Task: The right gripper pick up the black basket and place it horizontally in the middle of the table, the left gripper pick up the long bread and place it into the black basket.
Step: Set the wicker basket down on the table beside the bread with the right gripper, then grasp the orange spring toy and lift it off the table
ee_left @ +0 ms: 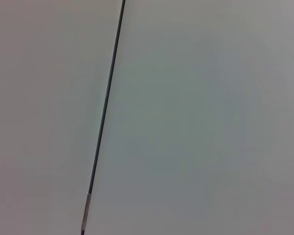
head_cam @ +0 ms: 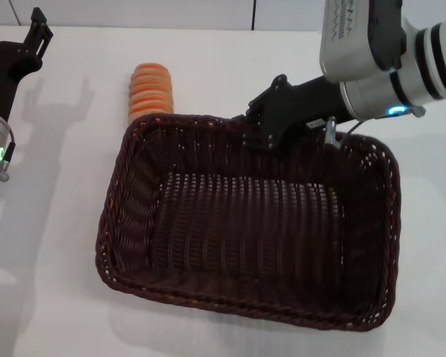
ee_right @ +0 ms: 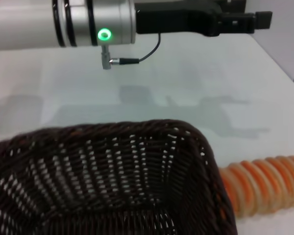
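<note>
The black basket [head_cam: 249, 223] lies in the middle of the white table [head_cam: 52, 223], open side up and empty. My right gripper [head_cam: 262, 132] is at the basket's far rim, reaching in from the right. The right wrist view shows the basket's corner [ee_right: 112, 176] close up. The long bread [head_cam: 150, 91] lies on the table just behind the basket's far left corner, partly hidden by the rim. It also shows in the right wrist view [ee_right: 262, 183]. My left gripper [head_cam: 13, 36] is open and empty at the far left, apart from the bread.
The table's far edge meets a pale wall [head_cam: 171, 11] behind the bread. The left wrist view shows only a plain pale surface with a thin dark seam [ee_left: 105, 117]. The left arm [ee_right: 63, 24] with its green light hangs over the table's left side.
</note>
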Tool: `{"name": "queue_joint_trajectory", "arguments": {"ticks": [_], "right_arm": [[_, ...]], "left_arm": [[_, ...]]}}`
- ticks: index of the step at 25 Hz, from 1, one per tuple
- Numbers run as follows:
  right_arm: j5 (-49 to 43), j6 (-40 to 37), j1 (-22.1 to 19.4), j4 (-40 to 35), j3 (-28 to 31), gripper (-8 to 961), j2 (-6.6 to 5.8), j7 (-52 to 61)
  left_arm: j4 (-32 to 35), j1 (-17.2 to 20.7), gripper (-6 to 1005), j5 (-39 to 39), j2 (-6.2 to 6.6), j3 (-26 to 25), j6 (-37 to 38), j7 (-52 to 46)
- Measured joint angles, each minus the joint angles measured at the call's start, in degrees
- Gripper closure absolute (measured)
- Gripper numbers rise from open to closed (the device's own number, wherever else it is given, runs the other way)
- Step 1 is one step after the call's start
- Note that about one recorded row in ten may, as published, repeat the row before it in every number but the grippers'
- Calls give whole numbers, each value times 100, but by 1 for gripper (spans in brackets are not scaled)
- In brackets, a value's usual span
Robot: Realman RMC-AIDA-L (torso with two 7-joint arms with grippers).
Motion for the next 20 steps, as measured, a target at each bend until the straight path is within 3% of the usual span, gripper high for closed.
{"name": "queue_joint_trajectory", "arguments": {"ticks": [12,13,14,16,17,18,19,20], "right_arm": [[55,1003,-718,-1059,-468,564,44,19],[492,1595,-1106,-1553,-590,543,46,-43],[492,1595,-1106,-1553,-590,521,46,-43],[1198,2269,-1517,-1971,-734,477,34,-283],[1676,2695,-1779,-2192,-825,456,30,-564],[2686,3620,-2318,-2545,-1053,434,44,-1374],[2686,3620,-2318,-2545,-1053,359,44,-1374],[3346,4151,-2624,-2703,-1206,285,53,-1967]], "left_arm": [[0,-23,151,2,0,9,-6,0],[0,-32,151,7,3,8,-9,0],[-4,-40,151,15,8,9,-10,0],[-21,-50,151,27,21,9,-11,0],[-27,-56,151,30,27,9,-12,4],[-49,-87,151,42,40,19,-13,28],[-49,-87,151,42,40,19,-13,28],[-66,-132,151,84,58,66,-13,45]]}}
